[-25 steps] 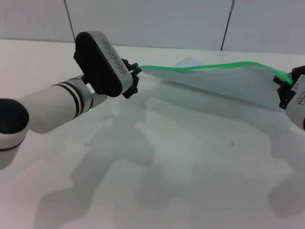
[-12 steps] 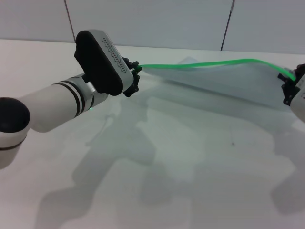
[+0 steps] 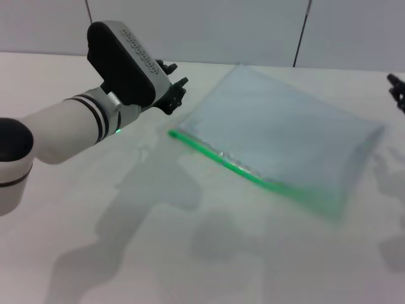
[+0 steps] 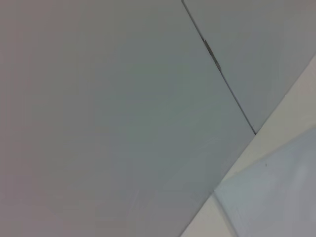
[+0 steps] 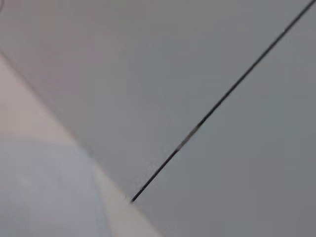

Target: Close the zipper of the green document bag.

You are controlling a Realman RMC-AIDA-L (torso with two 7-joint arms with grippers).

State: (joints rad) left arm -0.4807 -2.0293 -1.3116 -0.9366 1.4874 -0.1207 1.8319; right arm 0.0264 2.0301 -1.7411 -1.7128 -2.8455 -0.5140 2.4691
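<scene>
Your big flat see-through pale blue-grey plastic bag lies flat on the white worktop, a bit toward the right side. No gripper is touching it. Its thin bright green zipper strip runs along the long edge that faces the front of the worktop. The green line is sharp at its left end and goes blurry toward its right end, so you cannot pick out the little slider or tell how far the strip is shut.

Your left gripper hangs in the air near the back edge of the worktop, just beside the bag's back left corner. Its black fingers are spread apart and hold nothing.

Your right gripper only peeks in at the right edge of the worktop, apart from the bag. You cannot tell how its fingers stand.

The left wrist view shows one corner of the bag next to the grey wall.
</scene>
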